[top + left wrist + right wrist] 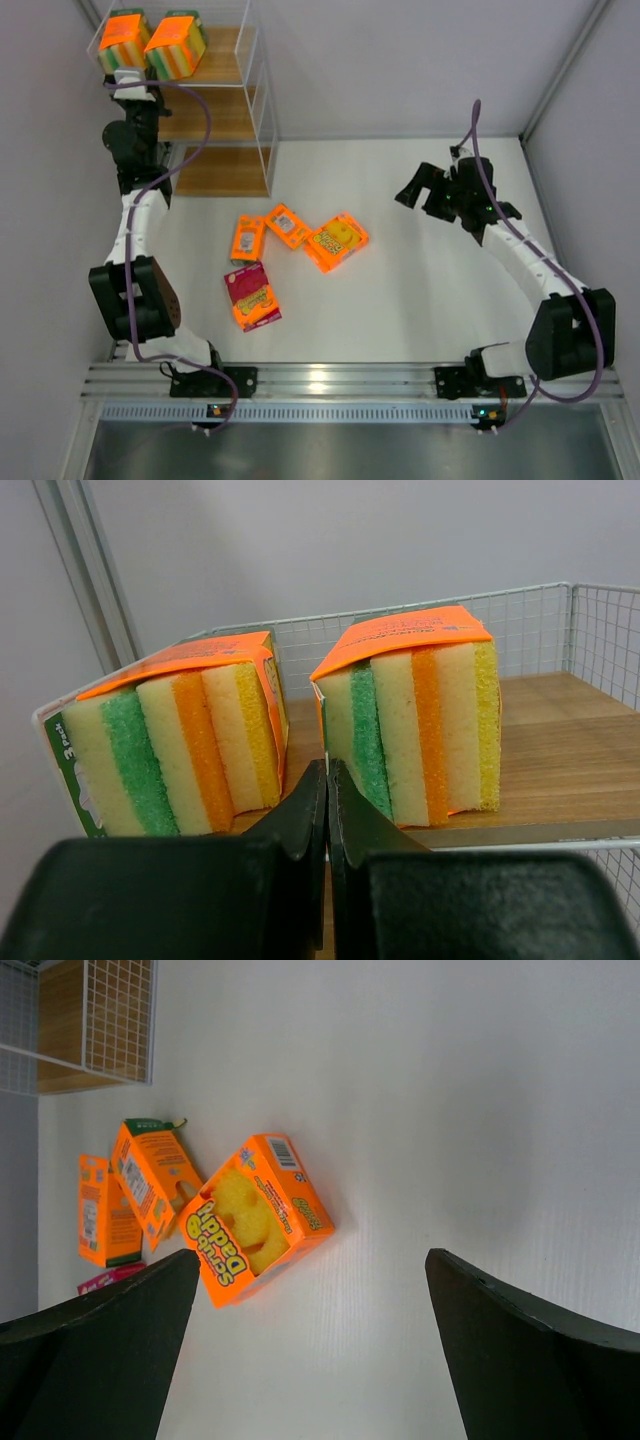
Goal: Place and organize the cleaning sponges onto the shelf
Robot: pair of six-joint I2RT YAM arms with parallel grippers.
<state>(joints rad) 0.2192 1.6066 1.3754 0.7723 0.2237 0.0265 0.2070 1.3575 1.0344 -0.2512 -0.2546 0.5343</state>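
Observation:
Two blocky sponge packs stand side by side on the top board of the white wire shelf (262, 110): the left pack (123, 40) (170, 740) and the right pack (176, 44) (415, 720). My left gripper (128, 78) (328, 780) is shut and empty just in front of them, its tips level with the gap between them. Several flat orange packs lie on the table: a yellow-faced one (336, 241) (255, 1218), two slim ones (288, 225) (247, 239), and a red-faced one (252, 296). My right gripper (422, 187) (312, 1290) is wide open and empty above the table, right of them.
Grey walls close in on both sides. The shelf's two lower wooden boards (225, 172) show under the top one. A metal rail (330, 380) with both arm bases runs along the near edge.

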